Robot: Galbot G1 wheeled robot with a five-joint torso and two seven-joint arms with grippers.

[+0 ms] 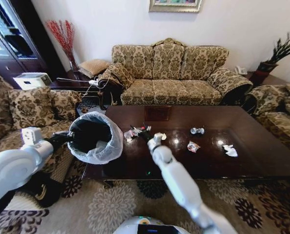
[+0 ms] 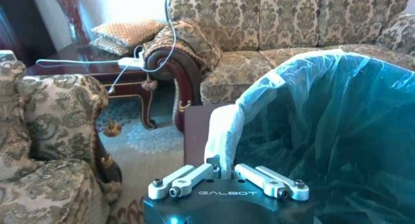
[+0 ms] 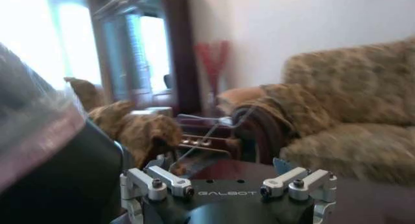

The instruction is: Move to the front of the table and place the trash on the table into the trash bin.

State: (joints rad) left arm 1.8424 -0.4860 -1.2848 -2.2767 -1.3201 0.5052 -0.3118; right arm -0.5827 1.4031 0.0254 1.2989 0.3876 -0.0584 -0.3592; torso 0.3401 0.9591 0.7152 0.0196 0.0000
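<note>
Three-seat floral sofa [image 1: 172,73] stands against the white wall; taken as reference. Framed picture [image 1: 175,5] hangs on the wall directly above it. Patterned cushion [image 1: 93,67] and a vase of red branches [image 1: 63,36] sit beyond its left arm, on a dark side table [image 1: 72,83]. White cable [image 2: 133,63] trails across that side table. White box-shaped appliance [image 1: 32,80] stands farther left of the sofa. Potted green plant [image 1: 280,52] stands past its right arm. Matching armchair [image 1: 28,114] sits forward and left of it. Floral carpet [image 1: 111,207] lies in front.
</note>
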